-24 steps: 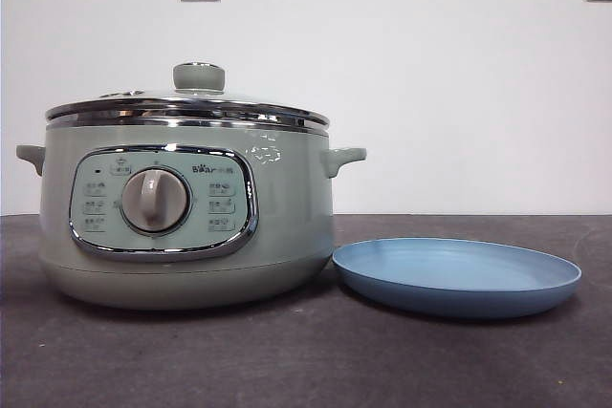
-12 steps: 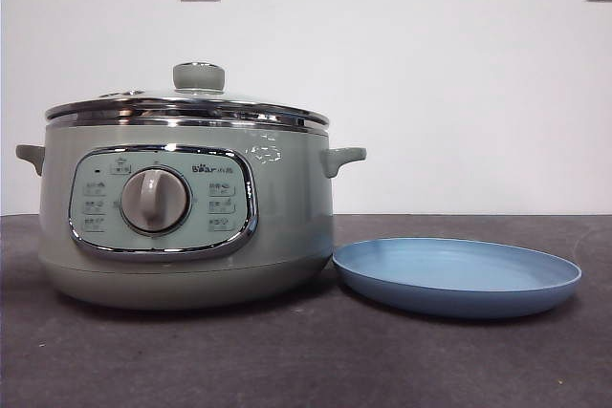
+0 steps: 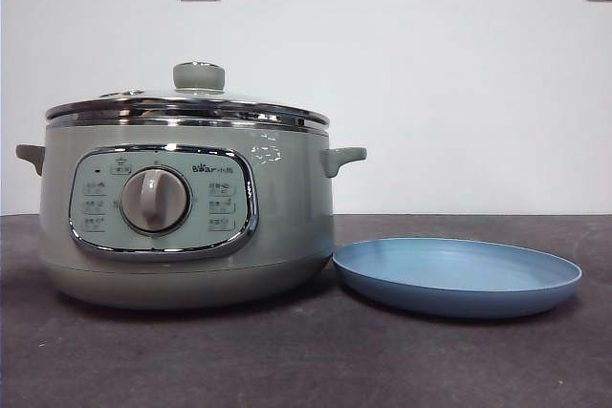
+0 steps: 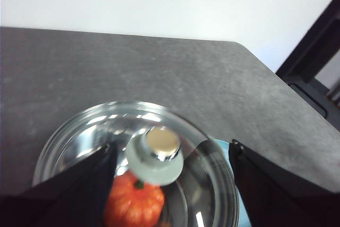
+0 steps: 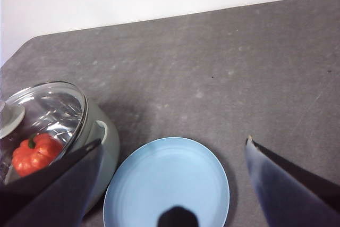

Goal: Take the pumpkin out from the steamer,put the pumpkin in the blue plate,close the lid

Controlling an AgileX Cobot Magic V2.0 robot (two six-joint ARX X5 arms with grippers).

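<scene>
The blue plate (image 3: 457, 276) lies flat on the desk (image 3: 306, 360), just beside the steamer (image 3: 186, 212). The lid (image 3: 187, 107) sits level on the steamer, knob up. Under the glass the pumpkin (image 4: 133, 206) rests stem-up. The left tool (image 4: 170, 184) hovers above the knob, its 2 jaws wide apart, empty. The right tool (image 5: 170, 184) hangs over the plate, spread wide, holding nothing.

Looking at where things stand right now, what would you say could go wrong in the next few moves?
The left gripper hangs open above the lid, the knob between its jaws; that knob is small and smooth, so a shallow grip might slip.

The blue plate sits right beside the steamer, so a lifted lid set down on that side could land on it.

The pumpkin lies deep inside, so reaching in may bump the chrome rim.
</scene>
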